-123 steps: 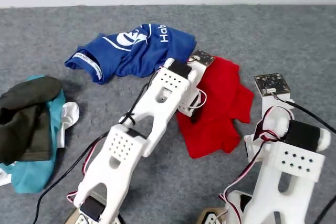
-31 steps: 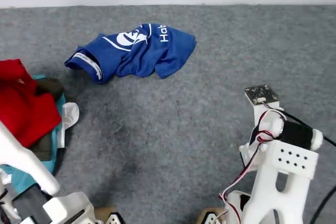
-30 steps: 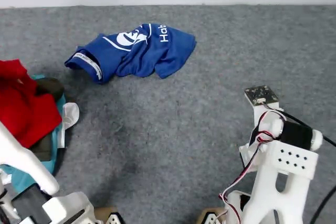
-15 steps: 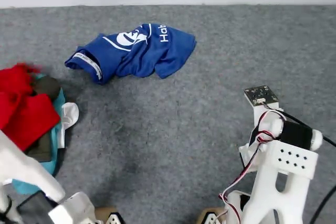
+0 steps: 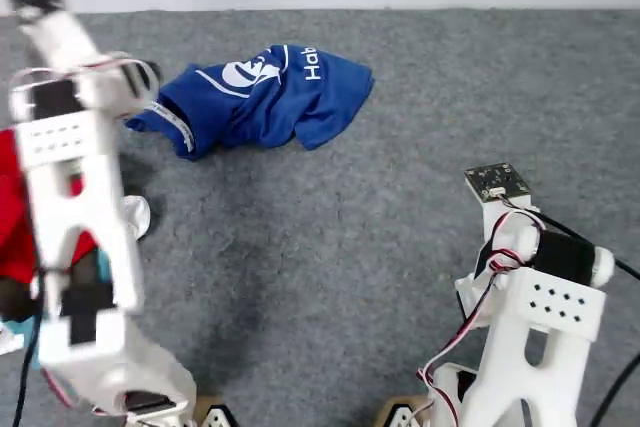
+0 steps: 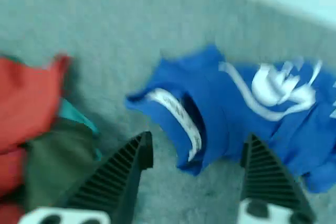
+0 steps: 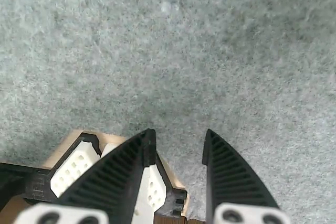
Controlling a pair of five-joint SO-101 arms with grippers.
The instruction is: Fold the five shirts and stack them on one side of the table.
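One gripper, the right gripper (image 7: 176, 135), hung nearest the arm bases, well apart from the blue shirt (image 5: 260, 97), its jaws apart with nothing between them but grey carpet (image 7: 210, 51). Farther out, on the left arm's side of the blue shirt and near its collar end, four garments lay heaped together: a red shirt (image 6: 26, 103) on top, a dark olive shirt (image 6: 55, 163) under it, a teal shirt (image 6: 73, 113) showing at the edge, and a scrap of white shirt (image 5: 135, 215) poking out toward the blue one. The left gripper (image 6: 198, 140) was swinging fast, well above the table, near the blue shirt's collar end, jaws spread wide and holding nothing. Farthest away, the blue shirt itself lay crumpled and alone on the carpet.

By the look of it, the blue shirt was the last piece left to deal with. The next move would likely call for lowering the left gripper onto a fold by the collar, pinching only the top layers, and spreading the shirt flat before folding it toward the heap.
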